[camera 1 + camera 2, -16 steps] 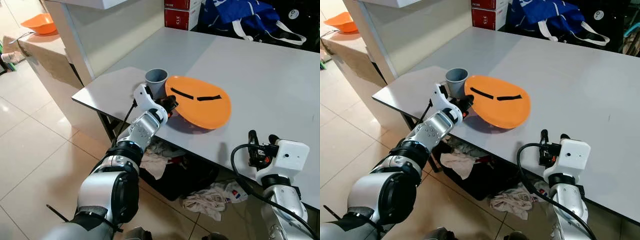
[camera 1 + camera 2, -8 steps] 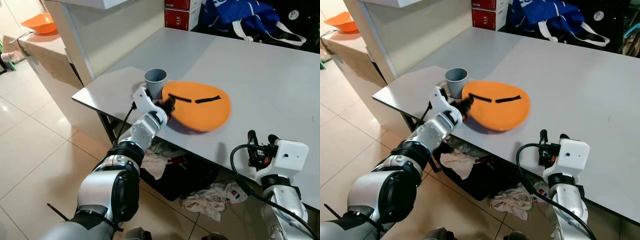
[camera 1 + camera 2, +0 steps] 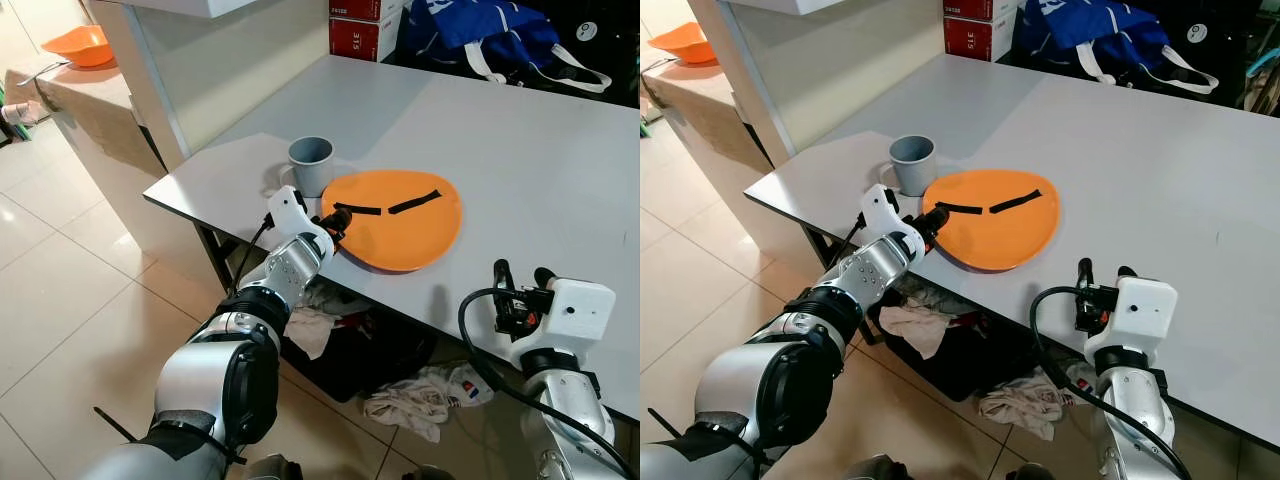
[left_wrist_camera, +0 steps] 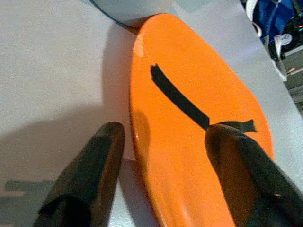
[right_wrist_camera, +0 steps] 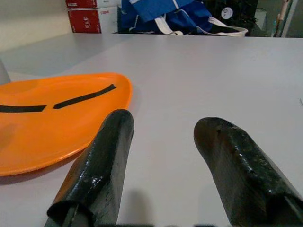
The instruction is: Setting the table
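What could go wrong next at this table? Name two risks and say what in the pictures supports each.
The orange plate lies near the table's front edge; a pull by the left claw at its rim could slide it off. The grey cup stands right beside the plate, so a sideways shove might tip it.

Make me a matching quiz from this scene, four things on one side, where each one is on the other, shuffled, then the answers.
1. cup
2. plate
3. blue bag
4. left gripper

A. far end of the table
B. at the plate's near rim
C. flat on the table, black tape on it
D. upright beside the plate's far edge

Pairs: 1-D, 2-C, 3-A, 4-B
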Available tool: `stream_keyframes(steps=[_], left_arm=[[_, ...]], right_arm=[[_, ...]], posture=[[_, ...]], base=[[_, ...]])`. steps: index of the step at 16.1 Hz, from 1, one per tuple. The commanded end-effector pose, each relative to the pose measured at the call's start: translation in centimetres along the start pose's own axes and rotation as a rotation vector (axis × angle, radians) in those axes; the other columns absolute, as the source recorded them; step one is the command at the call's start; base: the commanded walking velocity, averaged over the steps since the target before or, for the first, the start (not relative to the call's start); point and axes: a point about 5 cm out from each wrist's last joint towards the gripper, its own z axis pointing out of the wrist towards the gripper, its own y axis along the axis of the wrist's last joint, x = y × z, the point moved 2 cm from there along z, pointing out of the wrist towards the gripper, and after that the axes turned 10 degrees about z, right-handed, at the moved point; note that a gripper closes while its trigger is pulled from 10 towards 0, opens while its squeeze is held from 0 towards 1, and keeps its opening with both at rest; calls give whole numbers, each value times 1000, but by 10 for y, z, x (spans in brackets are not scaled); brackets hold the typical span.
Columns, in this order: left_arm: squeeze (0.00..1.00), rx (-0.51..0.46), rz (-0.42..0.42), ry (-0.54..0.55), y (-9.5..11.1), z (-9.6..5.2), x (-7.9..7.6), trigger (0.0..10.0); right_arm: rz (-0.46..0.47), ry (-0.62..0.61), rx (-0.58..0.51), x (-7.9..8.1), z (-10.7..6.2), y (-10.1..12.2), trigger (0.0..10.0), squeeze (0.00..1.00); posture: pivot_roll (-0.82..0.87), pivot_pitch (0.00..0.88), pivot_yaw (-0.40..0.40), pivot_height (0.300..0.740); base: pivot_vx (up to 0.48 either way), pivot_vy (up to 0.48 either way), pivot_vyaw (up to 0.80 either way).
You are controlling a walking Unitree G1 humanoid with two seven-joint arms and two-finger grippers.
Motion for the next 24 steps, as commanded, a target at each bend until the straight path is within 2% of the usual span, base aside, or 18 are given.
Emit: stream_keyframes(steps=[1,5,9,11,14,15,17,19,20,24], left_arm=[[1000,24,2,25,-10,0,3,10000],[1000,47,8,57,-17,-1,11,10000],[1000,23,38,45,-9,-1,10,10000],[0,-15,87,27,0,-1,8,10000],[0,-111,263,20,19,-2,6,10000],[0,-144,292,19,26,-3,5,10000],[0,-166,501,42,30,-5,10,10000],[0,-200,575,24,30,-7,11,10000],[0,-240,664,-8,33,-9,7,10000],[0,-240,664,-8,33,-9,7,10000]], right_arm=[[-4,6,11,1,0,0,10000,0],[-6,14,7,2,3,0,10000,0],[-2,21,-2,5,9,0,10000,0],[-4,23,-7,5,11,0,10000,0],[-6,33,-18,7,17,1,10000,0],[-6,34,-22,8,19,1,10000,0],[-3,40,-26,10,22,1,10000,0],[-2,44,-31,11,23,1,10000,0],[-2,43,-35,11,24,1,10000,0],[-2,43,-35,11,24,1,10000,0]], posture=[[-163,0,71,707],[-157,0,72,707],[-147,0,75,707],[-140,0,72,707],[-126,0,66,707],[-121,0,64,707],[-109,0,63,707],[-103,0,66,707],[-103,0,66,707],[-103,0,66,707]], base=[[0,0,0],[0,0,0],[0,0,0],[0,0,0],[0,0,0],[0,0,0],[0,0,0],[0,0,0],[0,0,0],[0,0,0]])
